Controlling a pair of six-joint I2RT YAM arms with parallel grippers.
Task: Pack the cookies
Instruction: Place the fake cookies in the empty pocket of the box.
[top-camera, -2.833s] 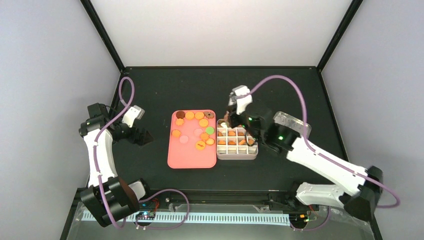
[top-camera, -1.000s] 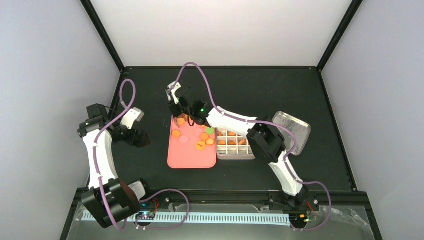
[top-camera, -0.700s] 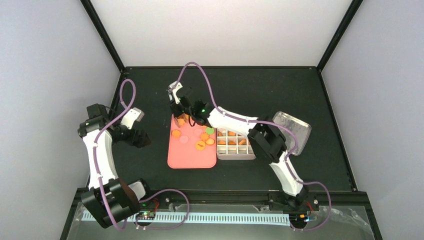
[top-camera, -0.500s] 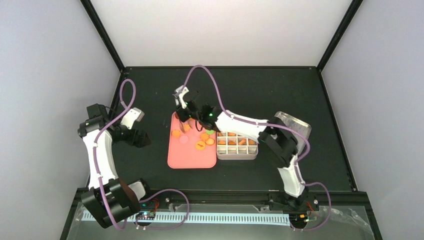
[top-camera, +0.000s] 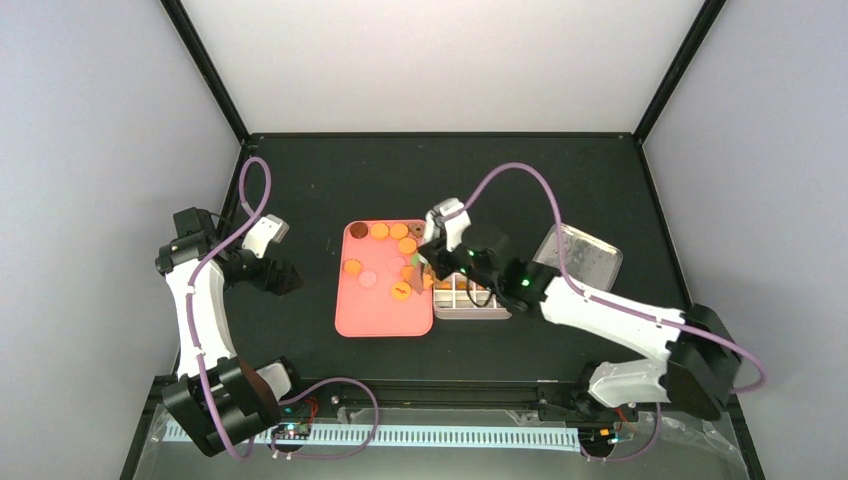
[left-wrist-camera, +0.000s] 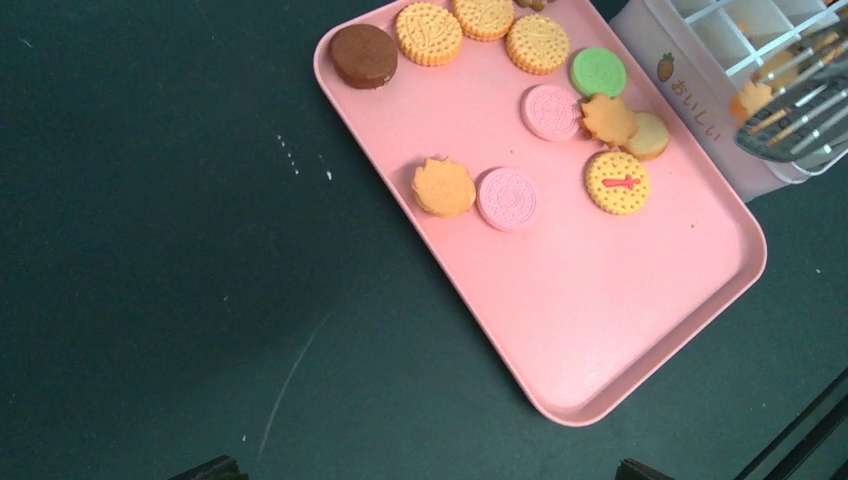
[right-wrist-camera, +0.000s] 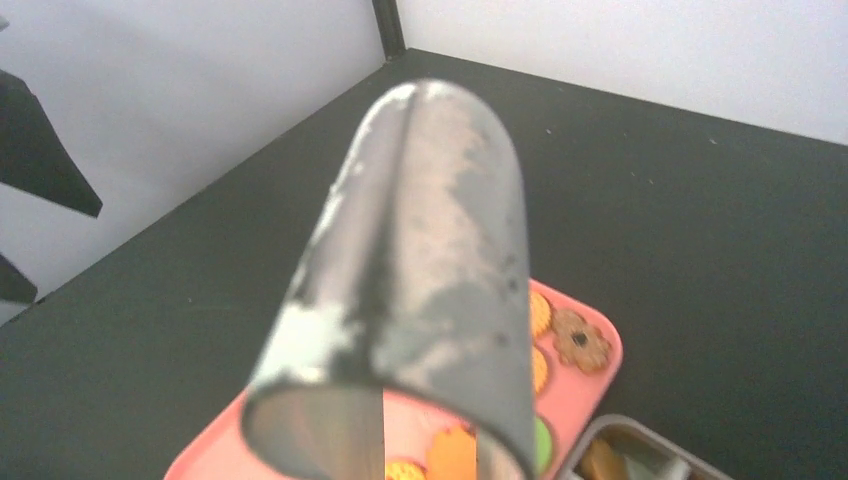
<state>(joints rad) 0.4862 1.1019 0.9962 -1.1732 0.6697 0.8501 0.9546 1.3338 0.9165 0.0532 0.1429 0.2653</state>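
Note:
Several cookies (left-wrist-camera: 617, 182), mostly orange, with pink, green and one dark brown (left-wrist-camera: 364, 55), lie on the far half of a pink tray (top-camera: 383, 310). The tray also shows in the left wrist view (left-wrist-camera: 600, 320). More orange cookies fill cells of a white divided box (top-camera: 472, 311) right of the tray. My right gripper (top-camera: 432, 255) is shut on metal tongs (right-wrist-camera: 420, 270) at the tray's right edge. The tongs' tips (left-wrist-camera: 795, 115) hang over the tray's right edge, next to an orange cookie (left-wrist-camera: 752, 98). My left gripper (top-camera: 288, 278) is open and empty, left of the tray.
A clear plastic lid (top-camera: 585, 255) lies right of the box. Black frame posts and grey walls close in the dark table (top-camera: 330, 180). My right arm reaches from the near right across the table in front of the box.
My right arm has swung with the tongs from the tray's far left corner to the right, to the tray's right edge by the box. The left arm has not moved.

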